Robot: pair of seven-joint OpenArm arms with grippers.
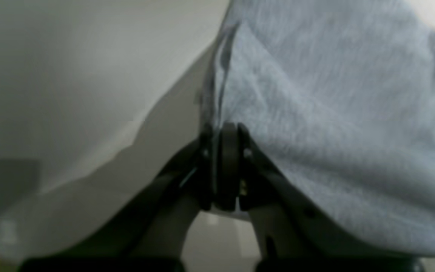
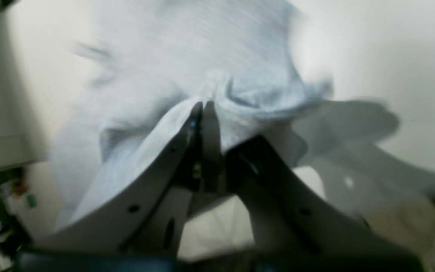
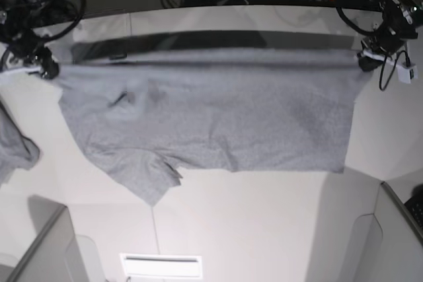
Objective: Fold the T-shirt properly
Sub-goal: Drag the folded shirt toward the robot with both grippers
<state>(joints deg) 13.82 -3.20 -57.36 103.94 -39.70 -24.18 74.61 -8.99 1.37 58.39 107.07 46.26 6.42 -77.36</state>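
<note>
Heather-grey cloth on a pale counter

The T-shirt [image 3: 211, 117] is plain mottled grey with faint darker smudges; the counter [image 3: 251, 229] is off-white. Each pincer, left pincer [image 1: 223, 130] and right pincer [image 2: 202, 107], is black with grey arms.

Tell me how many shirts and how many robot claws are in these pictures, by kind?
T-shirt, grey, stretched out between the claws: 1
Robot claws, both shut on the shirt's edge, left gripper and right gripper: 2
Total: 3
</note>
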